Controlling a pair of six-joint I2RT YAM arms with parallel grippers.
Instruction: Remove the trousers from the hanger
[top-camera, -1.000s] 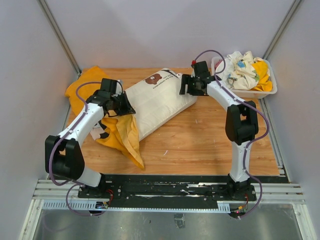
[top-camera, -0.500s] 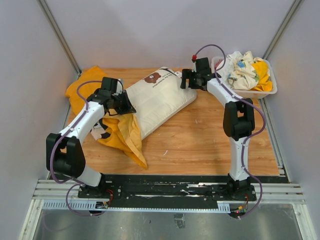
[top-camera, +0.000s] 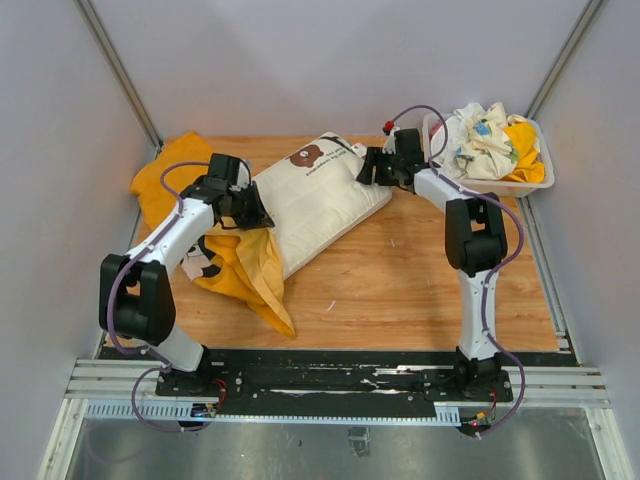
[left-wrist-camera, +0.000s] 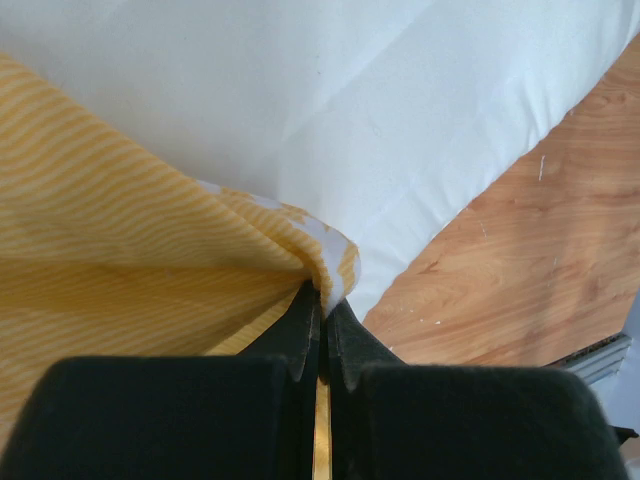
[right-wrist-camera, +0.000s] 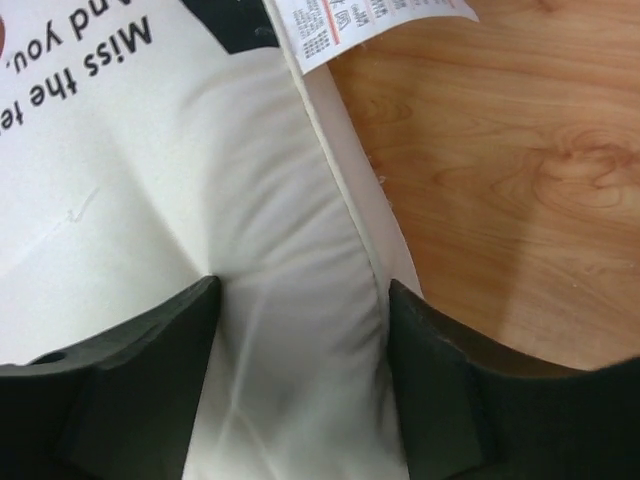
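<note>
I count one pair of yellow striped trousers (top-camera: 245, 270) lying on the left of the table (top-camera: 420, 270), against the left edge of one white pillow (top-camera: 315, 200). One basket (top-camera: 500, 186) of crumpled clothes sits in the far right corner. My left arm reaches forward with its elbow bent, and the left gripper (left-wrist-camera: 322, 320) is pinched tight on a fold of the trousers. My right arm stretches far and turns left. The right gripper (top-camera: 372, 168) has its fingers apart, astride the pillow's right corner near its one label (right-wrist-camera: 370, 25).
</note>
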